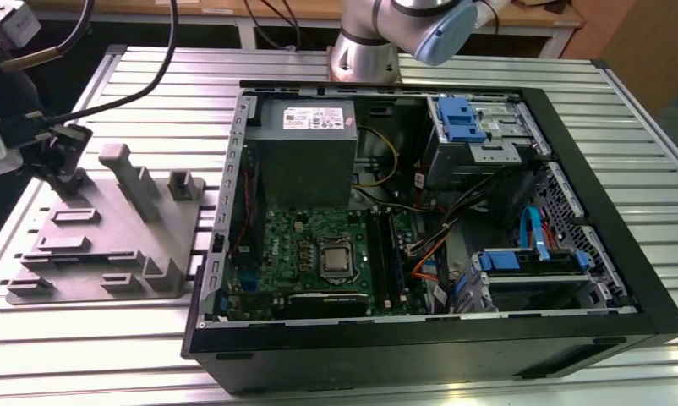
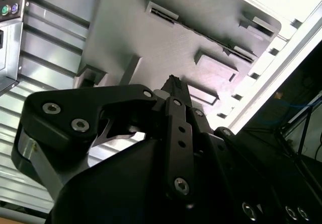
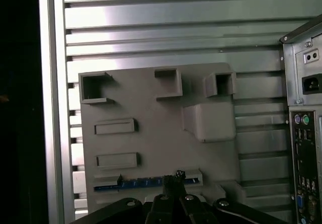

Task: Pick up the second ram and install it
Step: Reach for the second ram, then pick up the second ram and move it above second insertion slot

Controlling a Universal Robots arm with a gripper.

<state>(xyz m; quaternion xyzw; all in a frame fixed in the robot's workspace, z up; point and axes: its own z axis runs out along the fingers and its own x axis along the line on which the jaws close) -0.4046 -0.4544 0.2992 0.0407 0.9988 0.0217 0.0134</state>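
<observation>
The second ram [image 3: 136, 184] is a thin blue stick standing on edge in a slot of the grey fixture plate [image 3: 151, 108]. In the first wrist view my gripper [image 3: 174, 179] is in front of the stick near one end and is shut on nothing. The stick still sits in its slot. The second wrist view has the gripper [image 2: 171, 80] with its tips drawn together over the plate [image 2: 151, 43]. In the exterior view the gripper [image 1: 66, 169] shows at the far corner of the plate [image 1: 125, 237], on the exterior view's left.
The open computer case [image 1: 429, 338] lies beside the plate on the slatted metal table [image 1: 147, 76]. Inside it are the green motherboard [image 1: 316, 245], long black slots [image 1: 390, 254] and a grey power supply [image 1: 305, 144]. The case's rear panel [image 3: 304, 133] is close by.
</observation>
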